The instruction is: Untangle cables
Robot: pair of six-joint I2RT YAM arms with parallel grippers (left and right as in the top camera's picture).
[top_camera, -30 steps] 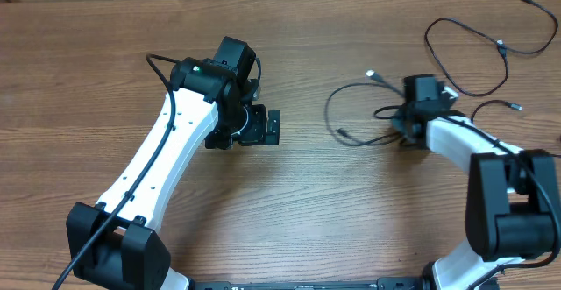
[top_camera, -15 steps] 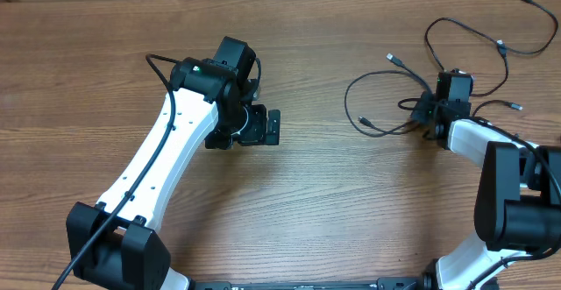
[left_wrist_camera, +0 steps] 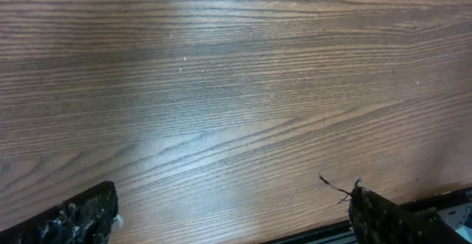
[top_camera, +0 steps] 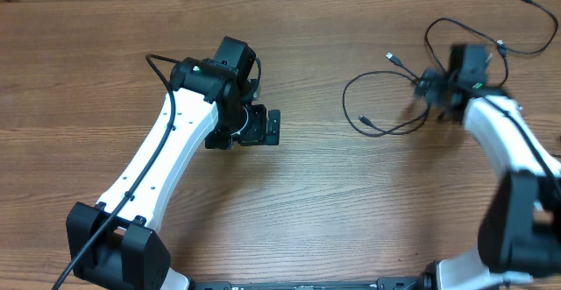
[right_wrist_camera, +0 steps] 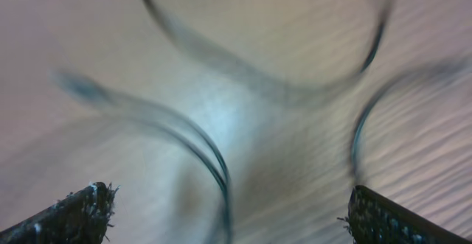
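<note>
Wooden tabletop (top_camera: 351, 202) is carrying everything you are working with. Your left gripper (top_camera: 275, 127) is hovering well to the left of the right gripper (top_camera: 428, 90), its jaws standing wide with nothing between them. Just left of the right gripper, a looped cable (top_camera: 386, 134) is lying flat, a silver-tipped plug (top_camera: 392, 59) at its far end. Your right gripper's jaws are spreading wide too, with blurred cable strands (right_wrist_camera: 221, 178) passing between them, unpinched. Beyond and to the right of it, another cable (top_camera: 500, 45) is curling.

Overhead: bright, even light, soft shadows; right arm (top_camera: 504, 128) motion-smeared.
Left wrist: sharp; pale glare on table (left_wrist_camera: 184, 137) ahead of left pincer (left_wrist_camera: 232, 218).
Right wrist: blurred except for the gripper fingers; cables (right_wrist_camera: 217, 166) smeared.
</note>
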